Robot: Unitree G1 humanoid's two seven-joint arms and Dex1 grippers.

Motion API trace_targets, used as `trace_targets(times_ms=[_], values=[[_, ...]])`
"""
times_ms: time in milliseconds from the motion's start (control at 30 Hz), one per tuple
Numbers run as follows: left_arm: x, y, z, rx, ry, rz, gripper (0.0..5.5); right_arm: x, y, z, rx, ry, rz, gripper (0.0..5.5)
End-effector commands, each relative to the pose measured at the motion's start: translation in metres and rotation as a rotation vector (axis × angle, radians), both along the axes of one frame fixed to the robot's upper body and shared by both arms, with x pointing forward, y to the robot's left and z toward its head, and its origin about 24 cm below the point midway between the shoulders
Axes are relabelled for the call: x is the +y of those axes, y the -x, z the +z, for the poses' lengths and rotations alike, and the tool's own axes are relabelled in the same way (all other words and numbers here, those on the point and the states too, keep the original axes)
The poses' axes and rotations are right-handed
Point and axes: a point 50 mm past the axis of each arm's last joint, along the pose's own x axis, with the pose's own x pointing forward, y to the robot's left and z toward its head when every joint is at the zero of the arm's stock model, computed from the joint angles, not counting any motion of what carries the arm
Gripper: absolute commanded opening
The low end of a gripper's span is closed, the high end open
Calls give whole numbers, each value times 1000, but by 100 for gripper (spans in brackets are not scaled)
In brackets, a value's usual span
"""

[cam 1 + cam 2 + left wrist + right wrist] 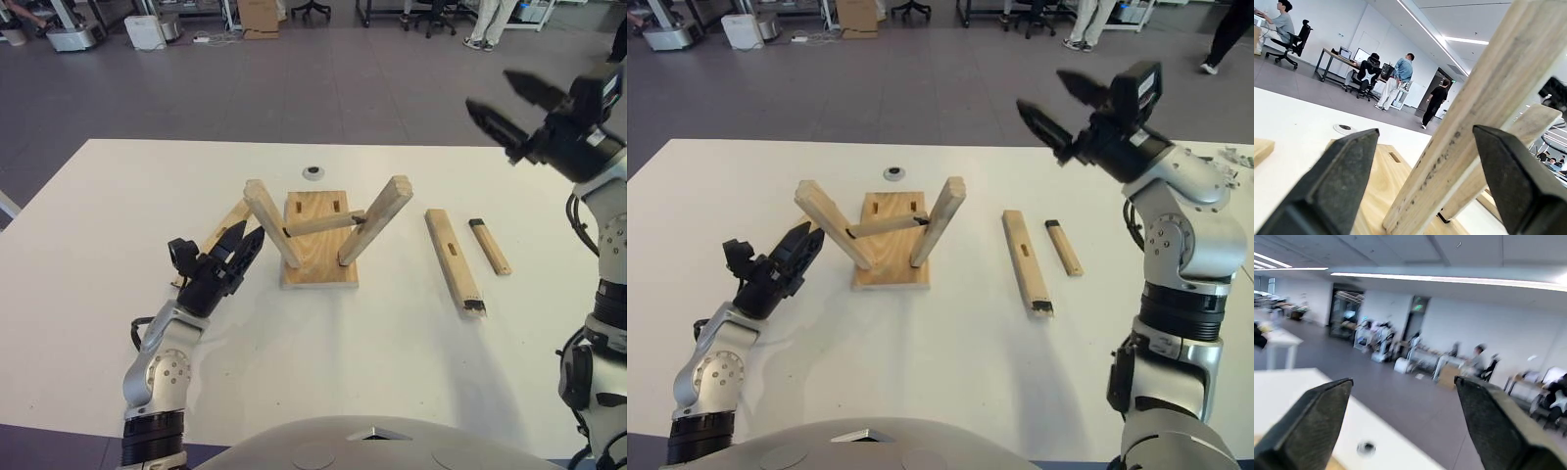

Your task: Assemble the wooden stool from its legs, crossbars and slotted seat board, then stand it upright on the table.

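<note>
Left eye view: the seat board (pixel 318 269) is lying flat mid-table (pixel 98 225) with two legs (pixel 376 219) standing in it, splaying outward, and a crossbar (pixel 323 224) running between them. A loose leg (pixel 453 259) and a shorter crossbar (pixel 489 246) are lying side by side to its right. The left gripper (pixel 247 238) is sitting low just beside the leftmost leg (pixel 272 222), fingers (pixel 1332 186) spread open with that leg lying between them in the left wrist view, while the right gripper (pixel 490 90) is hanging high over the table's far right, fingers wide apart.
</note>
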Motion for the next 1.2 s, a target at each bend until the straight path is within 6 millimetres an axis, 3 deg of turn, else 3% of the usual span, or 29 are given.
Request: trace_targets(times_ms=[33,133,300,433,600,633,767,833,900,967,1000,1067,1133,1200], values=[[-3,1,-1,1,-13,-16,354,66,23,0,-27,-37,103,389],[-11,-2,-1,-12,-20,-41,354,101,40,-25,66,1,179,389],[-36,-6,0,-47,-39,-165,354,128,48,-36,-14,277,95,389],[-40,-5,-1,-48,-39,-183,354,130,40,-41,-76,379,-64,389],[-31,-3,-7,-31,-46,-143,354,116,30,-44,-209,578,-276,389],[-28,-3,-8,-28,-49,-128,354,114,29,-52,-202,643,-283,389],[-19,-5,-9,-26,-52,-70,354,114,34,-145,26,970,-144,389],[-18,-7,-8,-27,-52,-63,354,117,38,-170,80,1016,-94,389],[-19,-7,-7,-30,-51,-61,354,119,36,-178,86,1030,-85,389],[-19,-7,-6,-33,-49,-56,354,121,29,-162,22,997,-115,389],[-19,-7,-6,-34,-48,-52,354,125,24,-142,-41,945,-139,389],[-20,-6,-6,-35,-46,-49,354,135,20,-94,-149,770,-160,389],[-21,-6,-5,-40,-45,-46,354,136,18,-34,-206,458,-172,389],[-21,-8,-2,-52,-50,-32,354,109,13,28,-289,180,-231,389]])
